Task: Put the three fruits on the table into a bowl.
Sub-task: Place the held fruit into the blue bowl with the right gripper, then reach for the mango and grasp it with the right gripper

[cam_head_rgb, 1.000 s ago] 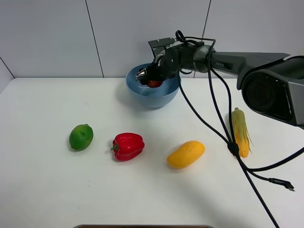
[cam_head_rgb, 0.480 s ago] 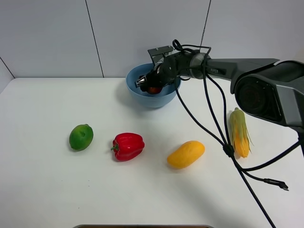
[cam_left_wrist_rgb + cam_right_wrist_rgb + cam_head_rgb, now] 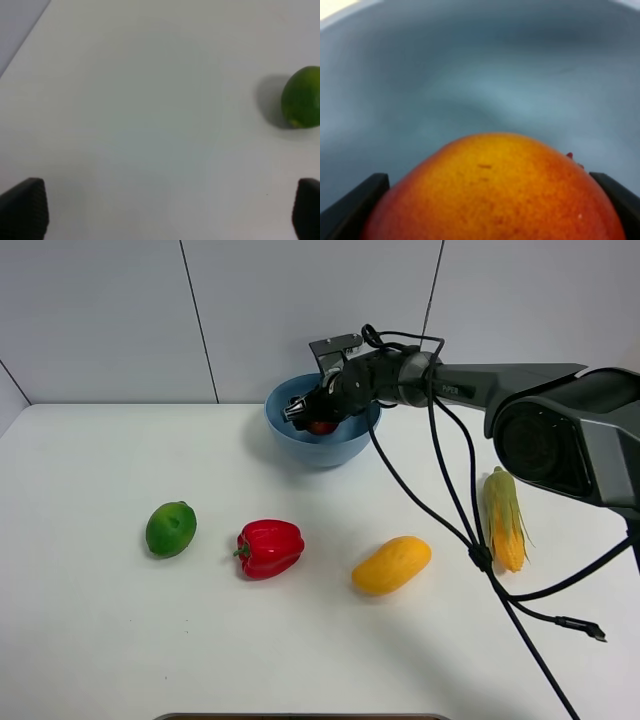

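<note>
Most of peach (image 3: 322,426) hidden by right pincer (image 3: 308,414) inside bowl (image 3: 300,448); fingers (image 3: 355,205) flank it, contact unclear. Right arm stretched over bowl. Left pincer (image 3: 160,210) spread wide, empty, near lime (image 3: 302,97). Mango (image 3: 391,565) on surface (image 3: 100,640).

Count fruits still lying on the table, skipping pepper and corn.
2: lime left of the pepper, mango right of it. The peach is inside the bowl. None seem hidden.
</note>
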